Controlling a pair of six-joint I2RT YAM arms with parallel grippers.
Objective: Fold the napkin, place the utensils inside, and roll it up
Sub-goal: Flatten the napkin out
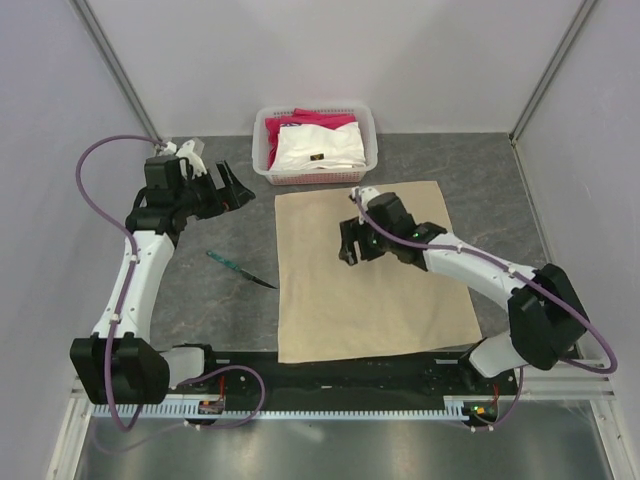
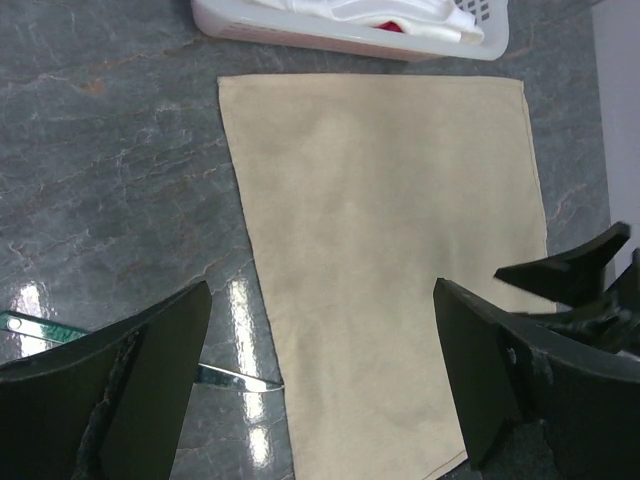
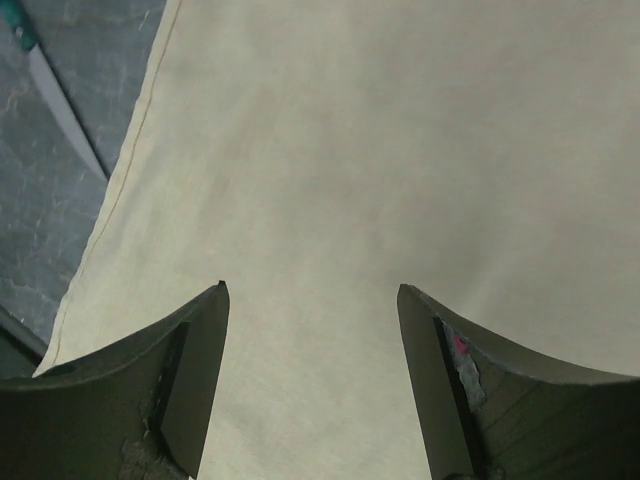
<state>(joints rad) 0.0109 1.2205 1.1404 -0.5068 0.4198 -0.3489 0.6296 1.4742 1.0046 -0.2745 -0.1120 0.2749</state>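
Note:
The tan napkin (image 1: 370,275) lies flat and unfolded on the grey table in front of the white basket. It also shows in the left wrist view (image 2: 390,230) and the right wrist view (image 3: 350,150). The knife (image 1: 241,270), with a teal handle and a silver blade, lies on the table just left of the napkin, its tip at the napkin's left edge (image 2: 240,378) (image 3: 60,110). My left gripper (image 1: 232,188) is open and empty, raised left of the napkin's far corner (image 2: 320,290). My right gripper (image 1: 348,240) is open and empty above the napkin's middle (image 3: 312,290).
The white basket (image 1: 262,150) stands at the back, holding a white folded cloth (image 1: 318,150) and a pink-red folded cloth (image 1: 322,122). Its rim shows in the left wrist view (image 2: 300,35). The black base rail (image 1: 330,370) runs along the near edge.

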